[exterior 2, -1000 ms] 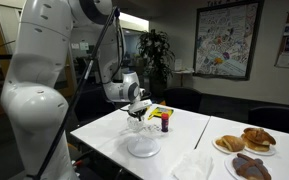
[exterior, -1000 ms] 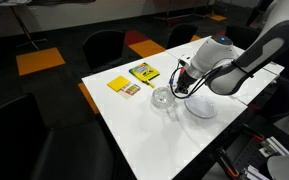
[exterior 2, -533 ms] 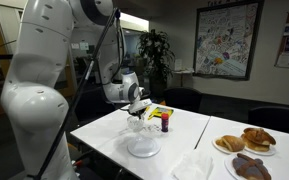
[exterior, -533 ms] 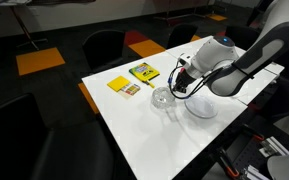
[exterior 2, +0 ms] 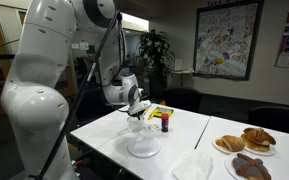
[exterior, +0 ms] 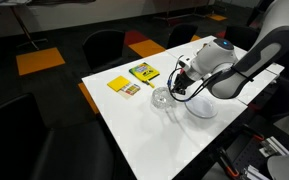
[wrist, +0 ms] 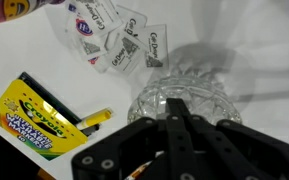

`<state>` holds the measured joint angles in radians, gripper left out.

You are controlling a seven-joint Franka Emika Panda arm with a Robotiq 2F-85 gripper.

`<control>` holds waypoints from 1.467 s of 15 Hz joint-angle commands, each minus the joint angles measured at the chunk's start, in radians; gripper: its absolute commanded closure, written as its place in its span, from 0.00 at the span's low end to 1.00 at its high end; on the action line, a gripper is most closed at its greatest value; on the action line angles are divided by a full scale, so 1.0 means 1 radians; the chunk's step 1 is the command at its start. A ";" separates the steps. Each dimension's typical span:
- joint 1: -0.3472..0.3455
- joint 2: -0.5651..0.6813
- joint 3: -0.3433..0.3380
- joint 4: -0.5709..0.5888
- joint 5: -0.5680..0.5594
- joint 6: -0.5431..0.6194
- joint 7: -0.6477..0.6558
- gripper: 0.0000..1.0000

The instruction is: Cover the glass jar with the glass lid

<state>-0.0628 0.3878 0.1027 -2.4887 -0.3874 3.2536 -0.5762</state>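
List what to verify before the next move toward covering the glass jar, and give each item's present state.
1. Pincer shut: ok.
2. Glass lid gripped in it: cannot tell. Patterned clear glass sits right below the fingertips in the wrist view, and it could be jar or lid.
3. Glass jar standing on the white table: ok.
4. Crayon box apart from the glass: ok.
5. Lid lined up over the jar: cannot tell.
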 commanded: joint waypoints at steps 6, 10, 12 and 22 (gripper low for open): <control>-0.031 0.031 0.015 -0.007 -0.056 0.073 0.017 1.00; -0.005 0.011 -0.011 -0.011 -0.058 0.053 0.022 1.00; -0.006 -0.015 -0.011 -0.017 -0.058 0.019 0.024 1.00; -0.459 -0.161 0.500 -0.048 0.057 -0.201 -0.098 1.00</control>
<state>-0.3803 0.2948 0.4530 -2.5075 -0.3854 3.1206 -0.6060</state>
